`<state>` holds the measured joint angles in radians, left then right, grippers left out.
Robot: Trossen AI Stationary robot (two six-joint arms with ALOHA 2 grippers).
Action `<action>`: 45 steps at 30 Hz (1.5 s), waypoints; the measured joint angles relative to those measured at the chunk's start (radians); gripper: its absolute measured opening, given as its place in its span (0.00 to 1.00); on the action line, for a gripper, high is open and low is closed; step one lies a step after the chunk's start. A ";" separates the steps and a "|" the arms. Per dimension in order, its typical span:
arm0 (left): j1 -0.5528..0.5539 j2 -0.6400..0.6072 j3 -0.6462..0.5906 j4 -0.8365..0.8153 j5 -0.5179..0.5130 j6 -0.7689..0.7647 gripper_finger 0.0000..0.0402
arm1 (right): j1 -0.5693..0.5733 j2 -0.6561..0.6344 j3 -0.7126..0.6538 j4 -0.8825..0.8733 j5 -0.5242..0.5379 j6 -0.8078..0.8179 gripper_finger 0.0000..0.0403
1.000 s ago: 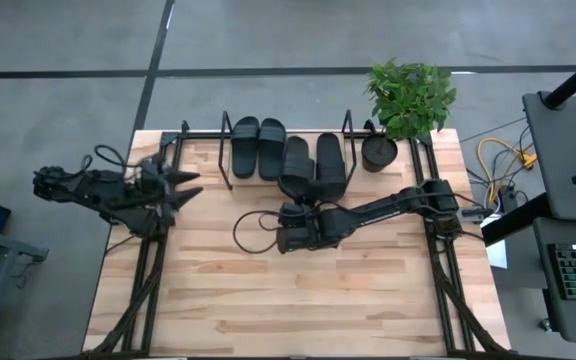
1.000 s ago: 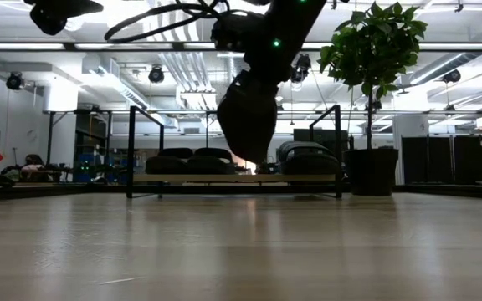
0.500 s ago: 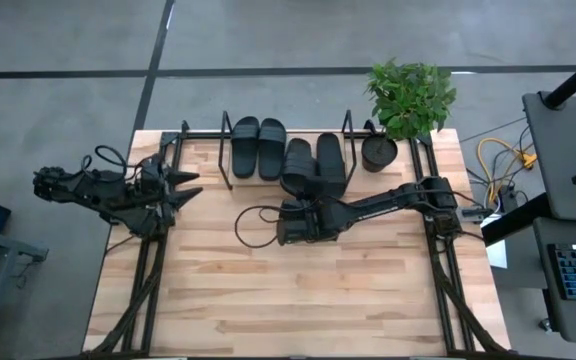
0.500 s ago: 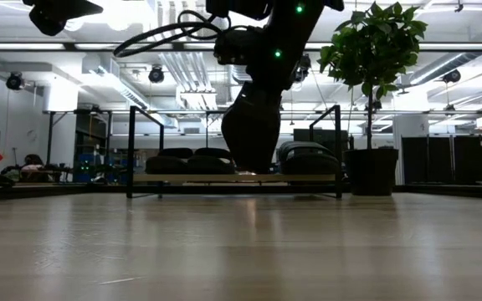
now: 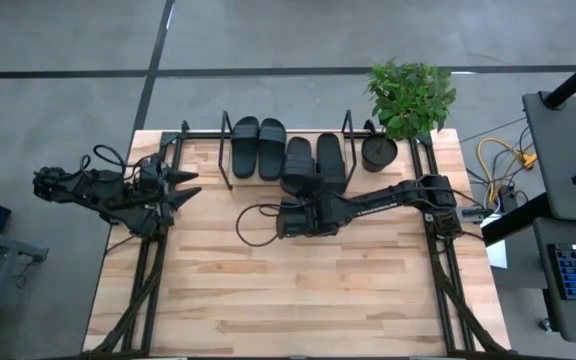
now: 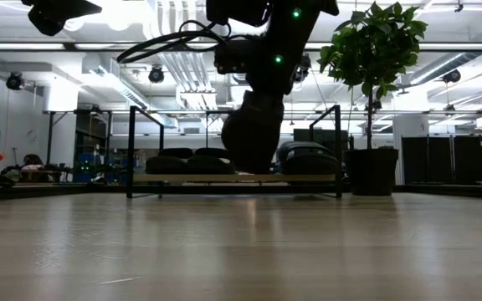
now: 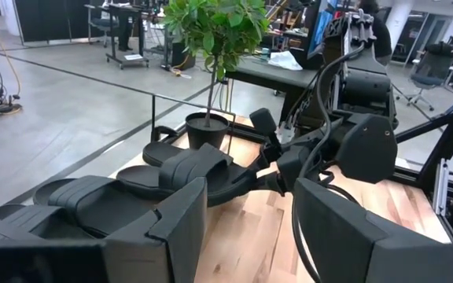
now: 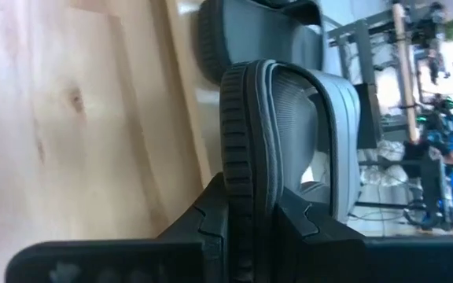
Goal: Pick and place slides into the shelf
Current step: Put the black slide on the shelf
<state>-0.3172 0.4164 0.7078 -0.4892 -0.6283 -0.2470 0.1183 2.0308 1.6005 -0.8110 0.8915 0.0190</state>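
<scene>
High view puts the held slide (image 5: 297, 166) just above frame centre, its far end on the shelf (image 5: 226, 150), clenched by the sole edge in the right gripper (image 5: 300, 196). Three other slides (image 5: 259, 148) already lie on the shelf. At frame left, over the worktop (image 5: 298, 290) edge, the left gripper (image 5: 190, 185) waits, parted, grasping nothing.

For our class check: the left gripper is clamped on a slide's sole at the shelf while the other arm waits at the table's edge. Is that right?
Wrong arm. The right gripper clamps the slide at the shelf, as the right wrist view shows; the left gripper waits at the table's edge.
</scene>
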 joint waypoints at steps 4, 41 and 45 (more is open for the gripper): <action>0.000 0.000 0.000 0.000 0.000 0.000 0.45 | -0.004 0.000 0.000 -0.006 -0.033 -0.028 0.09; 0.000 0.004 -0.001 0.001 0.035 -0.009 0.45 | -0.065 0.000 0.000 -0.024 -0.413 0.138 0.51; 0.000 0.005 -0.001 0.002 0.043 -0.011 0.45 | -0.066 -0.005 0.000 -0.026 -0.407 0.126 0.52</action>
<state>-0.3173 0.4210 0.7071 -0.4877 -0.5857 -0.2577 0.0521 2.0256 1.6005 -0.8369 0.4844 0.1454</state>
